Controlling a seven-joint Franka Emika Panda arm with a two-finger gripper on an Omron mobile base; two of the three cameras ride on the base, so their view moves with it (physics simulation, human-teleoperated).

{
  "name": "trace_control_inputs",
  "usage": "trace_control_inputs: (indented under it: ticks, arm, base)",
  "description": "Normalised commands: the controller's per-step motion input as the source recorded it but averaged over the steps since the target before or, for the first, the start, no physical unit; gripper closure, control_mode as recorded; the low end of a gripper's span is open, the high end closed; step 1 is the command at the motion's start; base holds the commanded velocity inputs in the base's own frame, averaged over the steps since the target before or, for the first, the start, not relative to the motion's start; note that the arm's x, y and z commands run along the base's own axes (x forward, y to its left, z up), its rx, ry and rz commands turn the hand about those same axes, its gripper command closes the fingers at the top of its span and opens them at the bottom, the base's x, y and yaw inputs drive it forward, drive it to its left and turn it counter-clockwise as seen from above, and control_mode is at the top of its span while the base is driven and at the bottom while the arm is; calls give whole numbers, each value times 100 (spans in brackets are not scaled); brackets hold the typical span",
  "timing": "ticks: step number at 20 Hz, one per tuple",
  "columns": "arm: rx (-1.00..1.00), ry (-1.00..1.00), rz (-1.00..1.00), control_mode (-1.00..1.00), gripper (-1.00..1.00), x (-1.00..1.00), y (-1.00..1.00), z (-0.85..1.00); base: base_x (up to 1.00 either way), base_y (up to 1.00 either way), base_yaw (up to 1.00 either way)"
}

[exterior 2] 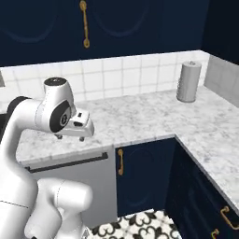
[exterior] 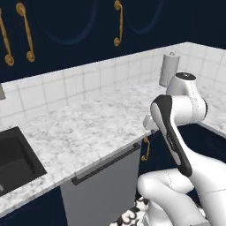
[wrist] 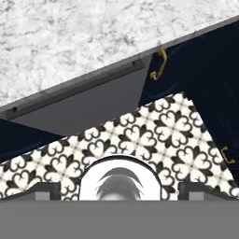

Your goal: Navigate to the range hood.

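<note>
I am looking for the range hood, the wide dark slab with its little control panel, and from where I stand I cannot place it: it must lie somewhere off along the counter run, and I cannot tell which way. What faces me instead is a marble countertop [exterior: 92,128] wrapping a corner, white wall tile behind it, dark navy upper cabinets [exterior 2: 140,28] with brass handles above. A grey paper towel roll [exterior 2: 188,81] stands upright near the corner, a black sink [exterior: 15,159] sits at the far left, and a grey dishwasher front [exterior: 103,187] with a dark bar handle is set under the counter edge. My gripper [exterior 2: 70,136] hangs tucked just over that edge, pointing down at the patterned floor tile [wrist: 154,135]; whether my fingers are spread or closed I cannot tell, though I judge they carry nothing. The risk, as I see it, is driving while my elbow and hand sit this close to the counter lip, so a turn could clip it, or I could settle before the wrong dark appliance.
</note>
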Motion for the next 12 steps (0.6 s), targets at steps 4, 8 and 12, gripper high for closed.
trace_control_inputs:
  ticks: [4, 8, 12]
  arm:
    - [0, 0, 0, 100, -100, 0, 0, 0]
    - [0, 0, 0, 100, -100, 0, 0, 0]
    - [0, 0, 0, 100, -100, 0, 0, 0]
  base:
    - [-39, -3, -69]
    - [-80, -22, -59]
    - [-90, -22, -56]
